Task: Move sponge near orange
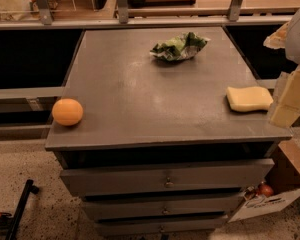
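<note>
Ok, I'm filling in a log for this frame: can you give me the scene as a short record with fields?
surface: top of a grey cabinet with drawers
orange: front left corner, close to the edge
sponge: right side, lying flat
bag: back middle, crumpled
gripper: right edge of view, just right of the sponge; contact unclear
task state: sponge not yet near orange; they sit at opposite sides
</note>
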You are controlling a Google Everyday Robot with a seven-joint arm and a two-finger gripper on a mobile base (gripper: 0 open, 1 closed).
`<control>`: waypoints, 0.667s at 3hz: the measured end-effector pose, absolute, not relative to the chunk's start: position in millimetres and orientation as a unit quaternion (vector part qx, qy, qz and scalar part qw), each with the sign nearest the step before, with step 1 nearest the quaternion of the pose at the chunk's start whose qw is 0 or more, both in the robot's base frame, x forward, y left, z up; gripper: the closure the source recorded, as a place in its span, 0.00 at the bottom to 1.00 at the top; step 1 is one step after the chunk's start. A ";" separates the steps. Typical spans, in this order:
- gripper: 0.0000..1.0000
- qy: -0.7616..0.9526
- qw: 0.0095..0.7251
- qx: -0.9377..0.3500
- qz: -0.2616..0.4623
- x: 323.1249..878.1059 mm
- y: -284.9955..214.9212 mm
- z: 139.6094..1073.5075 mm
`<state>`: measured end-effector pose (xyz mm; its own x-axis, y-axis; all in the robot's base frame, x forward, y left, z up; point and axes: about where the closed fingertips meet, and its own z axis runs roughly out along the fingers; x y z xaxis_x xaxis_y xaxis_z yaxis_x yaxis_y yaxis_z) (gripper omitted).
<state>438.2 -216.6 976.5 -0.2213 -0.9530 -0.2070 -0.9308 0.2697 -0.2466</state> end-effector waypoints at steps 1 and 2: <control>0.00 0.781 0.160 -0.603 -0.035 438.2 -216.6 976.5; 0.00 0.780 0.166 -0.602 -0.048 438.9 -217.8 978.7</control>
<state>438.9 -217.8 978.7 -0.2208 -0.9543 -0.2013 -0.9227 0.2713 -0.2740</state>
